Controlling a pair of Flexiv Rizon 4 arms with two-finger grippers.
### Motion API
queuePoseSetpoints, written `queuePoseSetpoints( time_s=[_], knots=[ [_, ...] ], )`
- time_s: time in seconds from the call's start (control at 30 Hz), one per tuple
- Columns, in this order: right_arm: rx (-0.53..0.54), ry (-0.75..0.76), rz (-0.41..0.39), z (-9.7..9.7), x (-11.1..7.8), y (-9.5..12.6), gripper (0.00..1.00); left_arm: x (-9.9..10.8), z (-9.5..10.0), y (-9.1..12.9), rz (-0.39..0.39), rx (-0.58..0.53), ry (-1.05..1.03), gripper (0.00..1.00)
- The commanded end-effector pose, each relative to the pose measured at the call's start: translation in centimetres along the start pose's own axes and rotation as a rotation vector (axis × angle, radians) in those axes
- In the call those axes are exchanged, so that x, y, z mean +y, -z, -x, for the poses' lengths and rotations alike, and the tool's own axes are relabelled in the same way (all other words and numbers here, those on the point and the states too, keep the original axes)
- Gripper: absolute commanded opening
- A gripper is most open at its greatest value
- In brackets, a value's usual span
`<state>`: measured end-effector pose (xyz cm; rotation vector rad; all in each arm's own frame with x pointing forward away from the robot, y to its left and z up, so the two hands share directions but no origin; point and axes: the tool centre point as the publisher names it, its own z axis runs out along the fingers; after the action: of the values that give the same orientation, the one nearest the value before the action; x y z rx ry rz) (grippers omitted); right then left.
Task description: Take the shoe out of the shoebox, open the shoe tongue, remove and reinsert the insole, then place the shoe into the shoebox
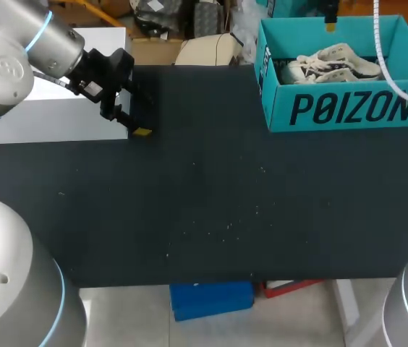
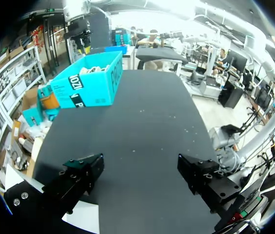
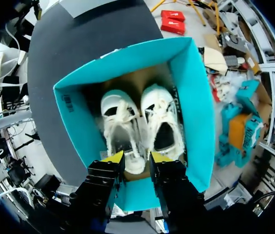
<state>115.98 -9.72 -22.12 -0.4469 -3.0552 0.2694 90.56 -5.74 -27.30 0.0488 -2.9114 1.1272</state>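
A teal shoebox (image 1: 349,108) stands open at the table's back right, and a pair of white lace-up shoes (image 1: 330,63) lies side by side in it. My right gripper (image 3: 136,157) hangs above the box's near end, over the heels of the shoes (image 3: 120,126). Its yellow tips stand a little apart with nothing between them. In the head view only a bit of that gripper (image 1: 330,25) shows above the box. My left gripper (image 1: 135,123) is raised over the table's back left, wide open and empty. The shoebox (image 2: 86,85) lies far to the right of it.
A white block (image 1: 59,116) sits at the back left edge, right beside my left gripper. The dark table top (image 1: 211,202) stretches between the two arms, with a few small crumbs on it.
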Motion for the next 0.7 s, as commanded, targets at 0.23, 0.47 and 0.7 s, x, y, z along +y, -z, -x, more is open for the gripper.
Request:
queuePoseSetpoints(
  time_s=[0.23, 0.47, 0.7],
  knots=[
    [-0.330, -0.079, 0.034, -19.1, -0.2, 1.9, 0.31, 0.0, -0.1, -0.1, 0.002, -0.003, 0.000, 1.00],
    [-0.360, -0.086, 0.042, -23.2, 0.0, 1.0, 0.31, 0.0, -0.1, -0.1, 0.002, -0.003, 0.000, 1.00],
    [-0.350, -0.038, 0.060, -26.5, -0.3, -0.6, 0.42, 0.0, -0.1, -0.1, 0.002, -0.003, 0.000, 1.00]
  ],
)
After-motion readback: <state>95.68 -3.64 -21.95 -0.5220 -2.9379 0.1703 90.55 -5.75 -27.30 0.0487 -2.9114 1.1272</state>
